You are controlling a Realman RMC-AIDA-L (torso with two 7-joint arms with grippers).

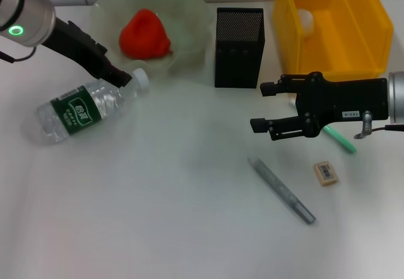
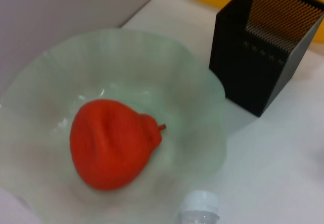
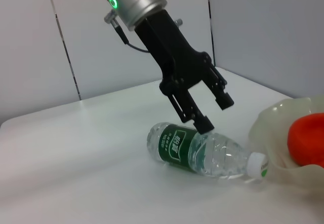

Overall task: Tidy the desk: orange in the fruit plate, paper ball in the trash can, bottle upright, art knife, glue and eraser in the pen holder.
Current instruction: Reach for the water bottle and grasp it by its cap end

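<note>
A clear bottle (image 1: 79, 110) with a green label lies on its side, white cap toward the fruit plate (image 1: 189, 11). My left gripper (image 1: 118, 75) hangs open just above the bottle's neck; in the right wrist view its fingers (image 3: 205, 126) spread over the bottle (image 3: 202, 153). The orange (image 1: 145, 34) sits in the plate. A white paper ball (image 1: 305, 19) lies in the yellow trash can (image 1: 353, 52). My right gripper (image 1: 260, 107) is open and empty, right of the black mesh pen holder (image 1: 238, 47). The grey art knife (image 1: 281, 189), the eraser (image 1: 326, 172) and the thin green glue (image 1: 341, 139) lie on the table.
The left wrist view shows the orange (image 2: 114, 143) in the plate (image 2: 202, 97), the pen holder (image 2: 263, 51) beyond it and the bottle's cap (image 2: 201, 206). The right arm's body covers part of the glue. Bare white table spreads across the front left.
</note>
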